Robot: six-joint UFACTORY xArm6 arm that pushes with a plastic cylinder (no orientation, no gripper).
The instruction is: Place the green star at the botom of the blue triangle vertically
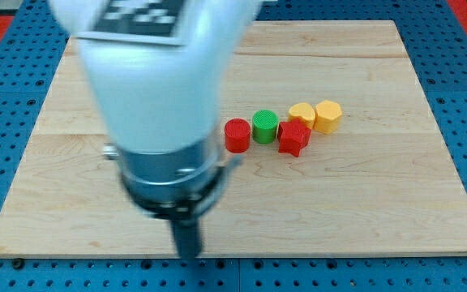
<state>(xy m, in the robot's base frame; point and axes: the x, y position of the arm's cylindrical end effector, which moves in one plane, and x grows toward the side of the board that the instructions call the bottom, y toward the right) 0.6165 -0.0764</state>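
Wooden board (363, 203) on blue pegboard, my tip (189, 251) at lower left, no fingers (just a rod), well apart from red cylinder (237, 135), green cylinder (265, 126), red star-like block (293, 139), two yellow blocks (315, 116).

Pale, smooth matt wooden board (363, 203) carries matt plastic-looking blocks; arm housing (148, 73) glossy white.

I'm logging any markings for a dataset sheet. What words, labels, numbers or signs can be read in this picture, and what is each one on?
No readable text anywhere.
Black-and-white patterned tag on top of the white robot arm: blurred and cut by the view's top; no letters or digits can be made out.
Red cylinder, green cylinder, red star-like block, two yellow blocks, wooden board: no markings visible.
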